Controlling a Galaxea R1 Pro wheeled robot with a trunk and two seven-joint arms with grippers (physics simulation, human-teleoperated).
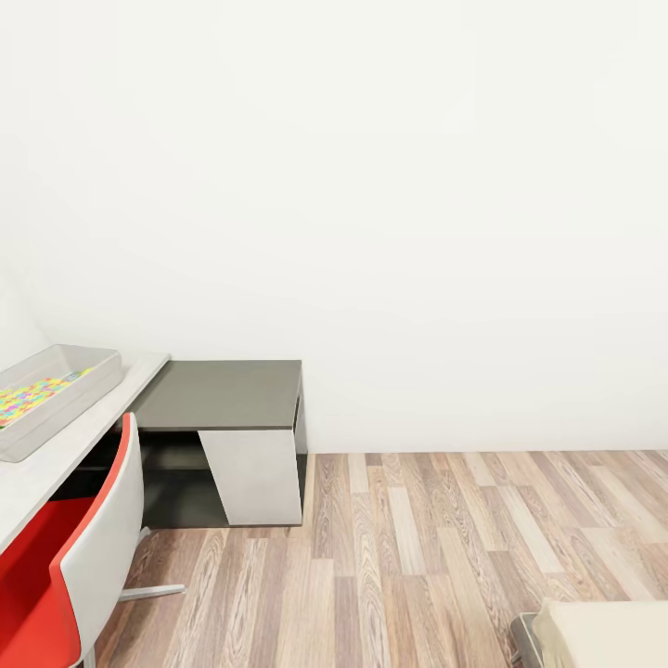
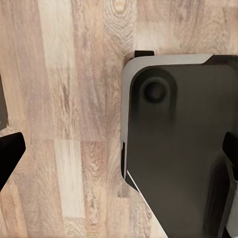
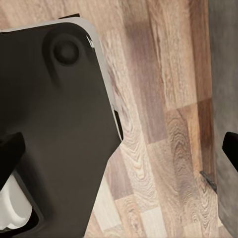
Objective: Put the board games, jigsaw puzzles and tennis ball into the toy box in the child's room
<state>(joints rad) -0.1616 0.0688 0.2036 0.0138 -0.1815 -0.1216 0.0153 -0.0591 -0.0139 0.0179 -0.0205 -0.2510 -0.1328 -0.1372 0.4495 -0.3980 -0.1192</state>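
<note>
Toy box [image 1: 70,394], a shallow pale grey bin, sat on the table [image 1: 46,464] near the table's far end, against the wall, at the head view's left edge. Inside it lay a jigsaw puzzle [image 1: 32,397], a flat board of yellow, green, pink and blue pieces. No other toys could be made out in the box from this angle.

Largest first: white wall across most of the head view; wood-plank floor [image 1: 417,557] below it; table along the left; a lower dark grey side desk [image 1: 223,394] butting the table's far end; a red-and-white chair [image 1: 70,575] tucked at the table's near edge; a cream corner of the bed [image 1: 603,635] at bottom right.

Step in hand, judged: the robot was in transit btwn table and bed, prob. heading for the board games on the bed. To do it well: turn the base toward the bed corner, keep arms tucked low, clear the chair, stop square to the bed edge w/ the games in reach.

Both wrist views looked down at floor and the robot's own dark base. Left gripper [image 2: 121,153] and right gripper [image 3: 124,148] each showed dark fingertips at opposite picture edges, spread wide, nothing btwn them. Toy box was well apart from both grippers, off to the robot's left.
</note>
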